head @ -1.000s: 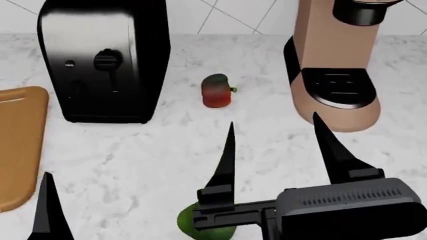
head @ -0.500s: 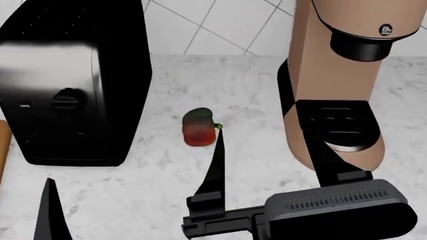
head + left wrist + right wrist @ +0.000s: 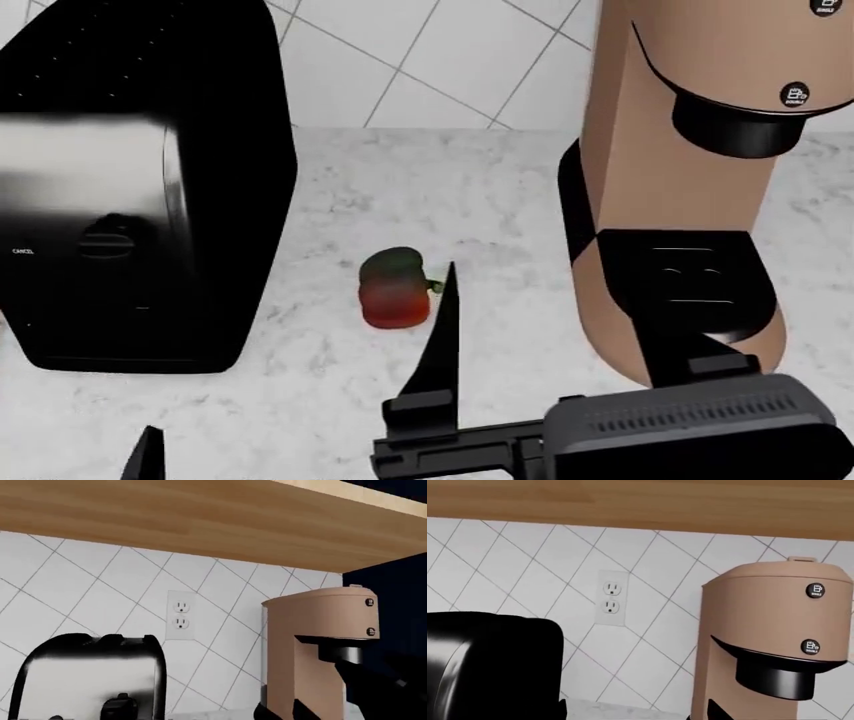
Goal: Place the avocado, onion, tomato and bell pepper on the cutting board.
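The bell pepper (image 3: pixel 394 292), mottled red and dark green, lies on the marble counter between the toaster and the coffee machine. My right gripper (image 3: pixel 547 290) is open just in front of it. Its left fingertip (image 3: pixel 450 272) points close beside the pepper's stem and holds nothing. In the right wrist view only the two tips of that gripper (image 3: pixel 637 712) show, far apart. One finger (image 3: pixel 144 455) of my left gripper pokes up at the head view's lower edge. In the left wrist view nothing sits between its jaws. The avocado, onion, tomato and cutting board are out of view.
A black toaster (image 3: pixel 134 200) stands left of the pepper. A tan coffee machine (image 3: pixel 667 150) stands to its right, with its dark drip tray (image 3: pixel 681 280) behind my right finger. A tiled wall with an outlet (image 3: pixel 608 597) and a wooden shelf (image 3: pixel 627 505) rise behind.
The head view has moved forward. The avocado and the cutting board have left it. The pepper now sits right by my right gripper's left fingertip. The left finger has sunk to the bottom edge.
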